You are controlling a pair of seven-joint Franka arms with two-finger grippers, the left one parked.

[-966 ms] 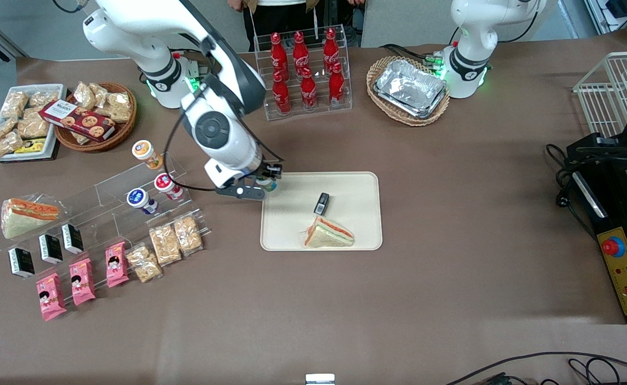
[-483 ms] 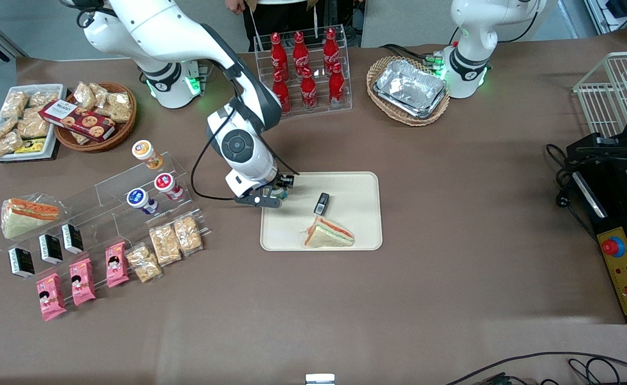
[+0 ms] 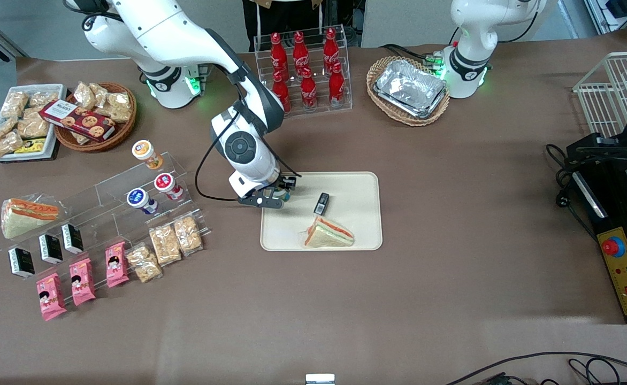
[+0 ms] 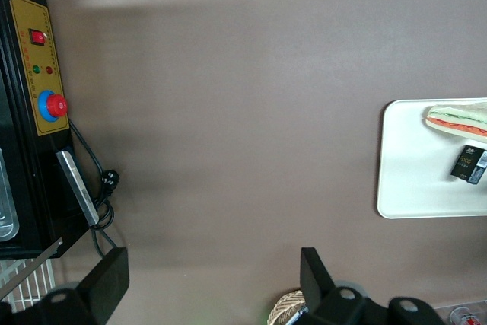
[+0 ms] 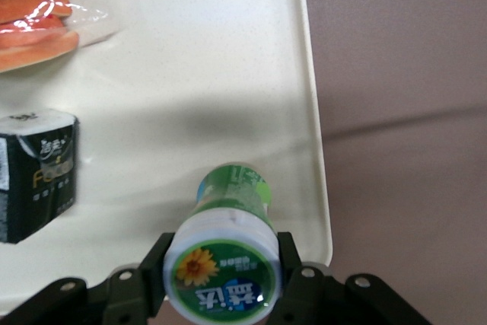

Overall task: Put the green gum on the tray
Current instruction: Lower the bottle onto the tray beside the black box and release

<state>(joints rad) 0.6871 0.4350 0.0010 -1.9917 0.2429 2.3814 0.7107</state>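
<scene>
— Since a second ago, we log the right arm (image 3: 185, 43) as lowered at the tray's corner; in the last half second it barely shifts.

— Entry one, largest: tray (image 3: 356, 187), cream, low rim, already carrying a wrapped sandwich (image 3: 328, 234) and a small black pack (image 3: 321, 203).

— Entry two: arm pose. We note the forearm angled down toward the front camera and the wrist pitched over, so the gripper (image 3: 280, 195) hangs above the tray corner nearest the working arm's end.

— Entry three: green gum (image 5: 224, 264). Jaws closed on the sides of its lid, bottle upright, base over the tray just inside the rim; we cannot tell if it touches.

— Handling?

— We judge it light, rigid plastic with a smooth, slippery label; gripping the wider lid looks sound. Narrow base, so it may tip if dropped.
</scene>
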